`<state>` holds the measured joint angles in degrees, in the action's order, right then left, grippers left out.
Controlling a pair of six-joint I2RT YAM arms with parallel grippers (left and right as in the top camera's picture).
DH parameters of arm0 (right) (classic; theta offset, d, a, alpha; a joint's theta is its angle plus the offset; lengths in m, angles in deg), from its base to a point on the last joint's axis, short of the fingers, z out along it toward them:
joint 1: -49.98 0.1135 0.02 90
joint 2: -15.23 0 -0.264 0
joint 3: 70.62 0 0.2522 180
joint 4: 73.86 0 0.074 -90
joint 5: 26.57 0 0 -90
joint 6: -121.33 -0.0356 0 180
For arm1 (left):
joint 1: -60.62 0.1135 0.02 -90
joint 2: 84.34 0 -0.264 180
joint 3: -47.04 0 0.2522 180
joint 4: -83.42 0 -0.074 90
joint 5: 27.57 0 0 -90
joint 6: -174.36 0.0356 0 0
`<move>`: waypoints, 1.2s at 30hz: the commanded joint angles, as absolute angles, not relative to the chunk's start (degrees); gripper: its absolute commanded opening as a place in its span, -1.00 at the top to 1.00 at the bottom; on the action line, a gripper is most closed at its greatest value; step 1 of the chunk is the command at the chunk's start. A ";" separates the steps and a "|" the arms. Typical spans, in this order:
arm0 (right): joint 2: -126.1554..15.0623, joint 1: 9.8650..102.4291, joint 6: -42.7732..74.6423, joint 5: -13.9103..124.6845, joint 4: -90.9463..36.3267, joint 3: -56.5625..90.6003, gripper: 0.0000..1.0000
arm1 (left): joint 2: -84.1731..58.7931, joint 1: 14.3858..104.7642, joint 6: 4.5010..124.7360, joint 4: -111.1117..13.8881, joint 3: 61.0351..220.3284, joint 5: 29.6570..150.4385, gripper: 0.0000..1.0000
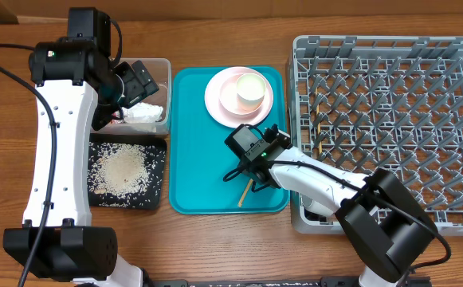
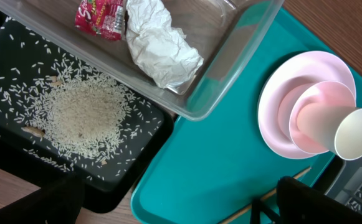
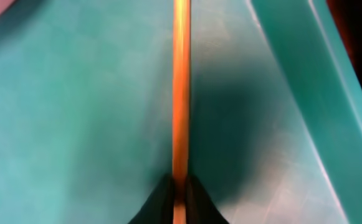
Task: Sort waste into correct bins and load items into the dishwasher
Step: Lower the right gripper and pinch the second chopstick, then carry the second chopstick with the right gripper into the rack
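My right gripper (image 1: 253,177) is shut on a wooden chopstick (image 1: 244,194) low over the teal tray; the right wrist view shows the stick (image 3: 181,87) pinched between the fingertips (image 3: 181,194). My left gripper (image 1: 139,81) hangs open and empty above the clear tub (image 1: 166,76), its dark fingers wide apart in the left wrist view (image 2: 181,210). The tub holds the crumpled tissue (image 2: 162,43) and the red wrapper (image 2: 100,15). The rice (image 1: 123,169) lies in the black tray (image 1: 158,191). The pink plate (image 1: 219,108) carries the white cup (image 1: 249,89).
The grey dish rack (image 1: 390,48) fills the right side, right up against the teal tray (image 1: 199,159). A thin brown stick (image 1: 319,135) shows among its left pegs. The right arm lies across the rack's front left corner. Bare wood runs along the front.
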<state>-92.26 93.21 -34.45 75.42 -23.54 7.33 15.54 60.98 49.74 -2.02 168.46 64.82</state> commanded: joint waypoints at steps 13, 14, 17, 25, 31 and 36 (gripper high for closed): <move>-88.93 91.46 -31.50 73.89 -16.76 12.83 0.93 | 15.12 60.59 49.64 -2.05 169.29 64.85 -1.00; -88.47 91.41 -30.31 73.80 -16.00 13.49 0.93 | 15.12 60.59 49.64 -2.05 169.29 64.85 -1.00; -86.97 91.41 -26.93 72.93 -12.92 15.70 0.93 | 15.12 60.59 49.64 -2.05 169.29 64.85 -1.00; -80.76 91.37 -19.71 72.38 -5.05 21.34 0.93 | 15.12 60.59 49.64 -2.05 169.29 64.85 -1.00; -75.23 90.12 -9.53 72.42 -3.26 22.67 0.92 | 15.12 60.59 49.64 -2.05 169.29 64.85 -1.00; -73.37 87.52 -3.43 72.40 -0.17 22.67 0.92 | 15.12 60.59 49.64 -2.05 169.29 64.85 -1.00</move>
